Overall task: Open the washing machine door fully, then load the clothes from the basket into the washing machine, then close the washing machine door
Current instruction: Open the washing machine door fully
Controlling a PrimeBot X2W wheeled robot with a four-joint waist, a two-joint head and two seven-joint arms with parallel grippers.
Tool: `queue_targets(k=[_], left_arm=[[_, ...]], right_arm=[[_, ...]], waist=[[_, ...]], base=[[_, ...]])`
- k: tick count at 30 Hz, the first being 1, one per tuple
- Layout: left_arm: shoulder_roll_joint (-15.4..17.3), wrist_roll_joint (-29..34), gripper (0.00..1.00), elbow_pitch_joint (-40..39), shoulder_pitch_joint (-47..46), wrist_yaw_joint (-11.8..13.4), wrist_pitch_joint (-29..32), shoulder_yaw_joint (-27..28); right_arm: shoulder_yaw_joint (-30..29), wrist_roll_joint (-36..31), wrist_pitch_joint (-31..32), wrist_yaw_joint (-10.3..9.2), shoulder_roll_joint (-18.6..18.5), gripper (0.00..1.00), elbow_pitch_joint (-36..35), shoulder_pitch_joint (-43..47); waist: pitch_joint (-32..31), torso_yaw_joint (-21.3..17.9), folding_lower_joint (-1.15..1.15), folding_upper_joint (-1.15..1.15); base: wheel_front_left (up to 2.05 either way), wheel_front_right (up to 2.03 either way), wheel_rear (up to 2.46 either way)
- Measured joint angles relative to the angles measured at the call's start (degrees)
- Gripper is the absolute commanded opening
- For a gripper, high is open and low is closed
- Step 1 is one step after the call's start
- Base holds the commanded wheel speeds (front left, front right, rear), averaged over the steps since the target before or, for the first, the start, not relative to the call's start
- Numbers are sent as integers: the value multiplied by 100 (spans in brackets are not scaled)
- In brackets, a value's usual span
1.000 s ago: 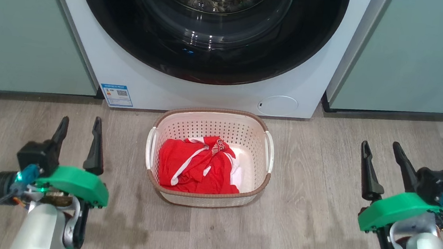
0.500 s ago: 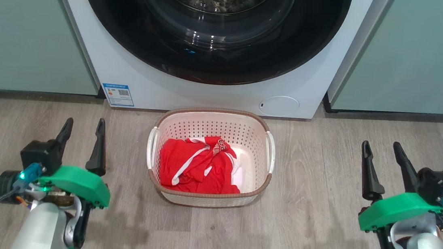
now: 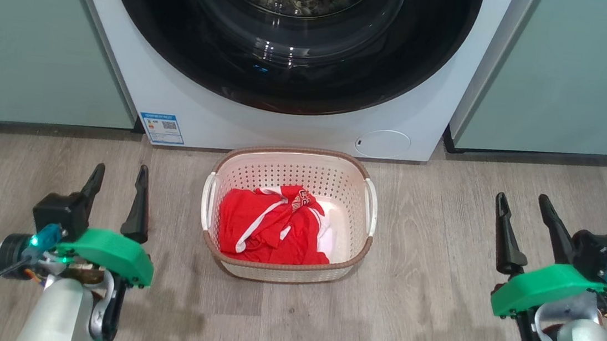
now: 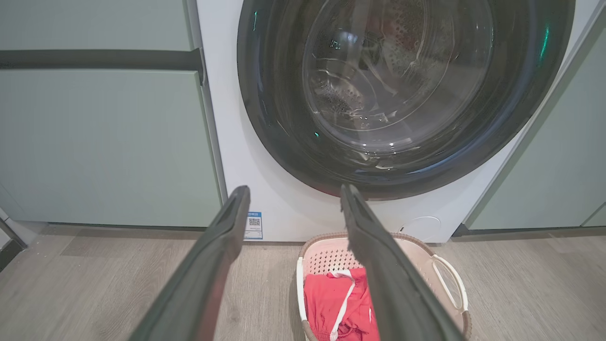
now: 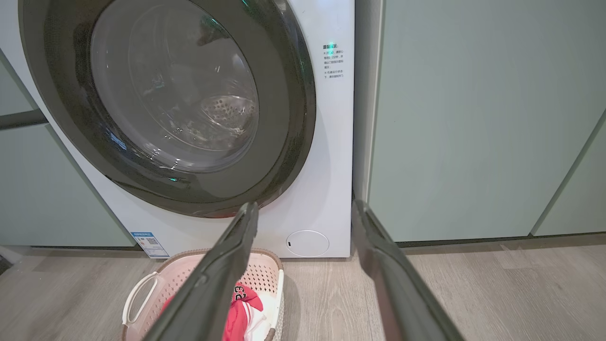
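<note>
The white washing machine (image 3: 296, 131) stands straight ahead, and its round door (image 3: 283, 88) with the glossy black ring and glass bowl lies shut against the front. On the wooden floor before it sits the cream basket (image 3: 362, 170) holding the red clothes (image 3: 270, 228) with white stripes. My left gripper (image 3: 119, 175) hovers open to the basket's left, nothing between its fingers. To the basket's right, my right gripper (image 3: 520, 202) is open and empty too. In the wrist views the door (image 4: 402, 94) (image 5: 180, 104), the basket (image 4: 445, 265) (image 5: 142, 289) and the clothes (image 4: 331, 303) (image 5: 239, 303) show beyond the fingers.
Pale green cabinets (image 3: 31, 44) (image 3: 579, 80) flank the machine on both sides. A small round white flap (image 3: 383, 143) sits low on the machine's front at the right, and a blue sticker (image 3: 161, 128) at the lower left. Open wooden floor (image 3: 423, 316) lies around the basket.
My left gripper has shifted a little to the right, toward the basket. The right gripper, the basket and the door have stayed put.
</note>
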Motion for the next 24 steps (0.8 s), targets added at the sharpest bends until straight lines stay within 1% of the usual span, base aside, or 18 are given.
queue_targets(k=[5, 9, 14, 24], left_arm=[[35, 0, 100, -9, -1, -1, 0, -13], [59, 1, 100, -11, -15, -1, 0, -30], [130, 1, 100, -20, -28, 0, 0, -29], [118, 1, 100, -78, -30, 0, 0, -89]], right_arm=[[-3, 31, -11, 0, 0, 100, 0, 0], [-11, 31, -11, 0, 0, 100, 8, -18], [-9, 32, -16, 0, 36, 100, 7, -99], [-54, 82, -47, 0, 33, 100, 19, -97]], waist=[[12, -14, 0, 0], [33, -34, 0, 0], [50, -63, 0, 0], [54, -111, 0, 0]], base=[[48, 48, -96], [83, 83, -166], [116, 116, -232], [123, 123, -246]])
